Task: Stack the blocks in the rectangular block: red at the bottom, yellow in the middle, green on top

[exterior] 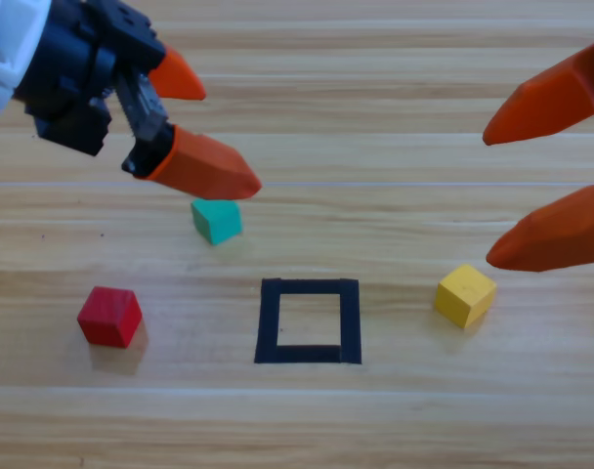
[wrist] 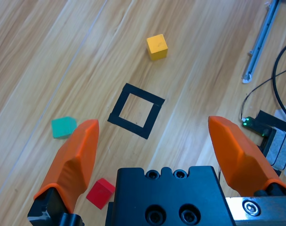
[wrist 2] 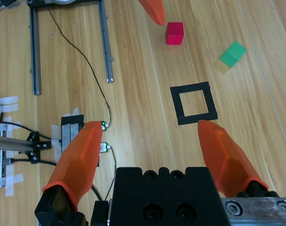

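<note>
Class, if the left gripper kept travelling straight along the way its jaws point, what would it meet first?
Probably bare table near the taped rectangle. The left gripper is open, no cube dead ahead; depth is uncertain.

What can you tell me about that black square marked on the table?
The black tape rectangle is a flat, hollow outline stuck to the wooden table, near its middle. Its four strips look matte and slightly uneven, and bare wood shows inside. Nothing sits in it or touches it. The red cube lies to its left, the yellow cube to its right and the green cube beyond it towards the arms, all apart from it. Neither gripper is over it.
</note>
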Action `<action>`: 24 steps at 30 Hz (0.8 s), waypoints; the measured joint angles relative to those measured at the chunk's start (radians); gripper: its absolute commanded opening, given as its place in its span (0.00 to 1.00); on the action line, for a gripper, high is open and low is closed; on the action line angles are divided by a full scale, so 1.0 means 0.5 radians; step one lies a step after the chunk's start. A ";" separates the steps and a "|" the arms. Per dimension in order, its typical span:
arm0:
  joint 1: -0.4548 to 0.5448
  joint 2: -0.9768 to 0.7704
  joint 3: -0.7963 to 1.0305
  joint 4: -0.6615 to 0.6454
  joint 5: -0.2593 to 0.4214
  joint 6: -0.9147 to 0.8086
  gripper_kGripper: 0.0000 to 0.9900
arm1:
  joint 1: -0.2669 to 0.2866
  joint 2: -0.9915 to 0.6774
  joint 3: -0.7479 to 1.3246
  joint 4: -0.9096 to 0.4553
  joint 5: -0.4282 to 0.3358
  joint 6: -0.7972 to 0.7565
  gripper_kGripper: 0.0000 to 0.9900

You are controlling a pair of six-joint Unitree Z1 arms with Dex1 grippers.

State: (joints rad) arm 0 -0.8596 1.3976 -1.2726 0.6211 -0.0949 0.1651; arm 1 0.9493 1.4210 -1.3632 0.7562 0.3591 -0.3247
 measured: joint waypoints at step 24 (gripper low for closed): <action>-0.001 -0.001 0.007 0.071 0.118 -0.059 1.00 | 0.004 0.649 -0.039 -0.147 -1.150 0.497 0.97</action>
State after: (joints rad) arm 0 -0.8600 1.3970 -1.2691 0.6565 -0.0358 0.1357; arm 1 0.9513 1.7457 -1.3828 0.6829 -0.2158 -0.0763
